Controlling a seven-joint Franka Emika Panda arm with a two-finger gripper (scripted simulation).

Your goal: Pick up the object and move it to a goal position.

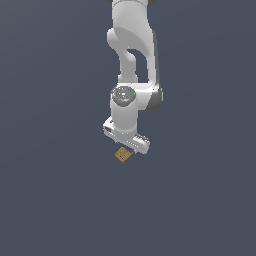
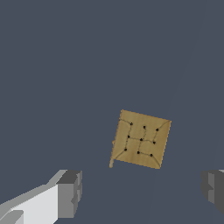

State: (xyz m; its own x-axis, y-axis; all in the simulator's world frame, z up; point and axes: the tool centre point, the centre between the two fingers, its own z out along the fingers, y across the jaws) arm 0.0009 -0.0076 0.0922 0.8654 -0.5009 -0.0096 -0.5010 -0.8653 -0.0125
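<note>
Directly beneath the white arm point(image 1: 131, 65), the gripper point(image 1: 126, 143) hung over the object point(image 1: 122, 155) in the exterior view, its white body tilted so that one end sat lower toward the exterior view's right. The object showed just under that lower edge, partly tucked behind it, and whether the two touched could not be told from that view.

The wrist view settled more. The gripper point(image 2: 142, 190) was spread wide there, with one grey pad point(image 2: 70, 192) on a white finger at one side and the other grey pad point(image 2: 213, 190) at the opposite edge of the picture. The object point(image 2: 141, 139) lay beyond the gap between them, apart from both pads and nearer the middle of the gap than either finger. Nothing was pinched between the jaws.

The object was a small tan-brown, cardboard-coloured block lying on the flat dark blue-grey floor point(image 2: 65, 65). Its upper face was close to square and turned at a slight angle to the line between the fingers. Small dark dots were scattered across that face, joined by thin darker lines that ran out toward the corners. A narrow sliver of a side face showed along one edge. In the exterior view it appeared as a small tilted brown diamond, far smaller than the gripper above it.
</note>
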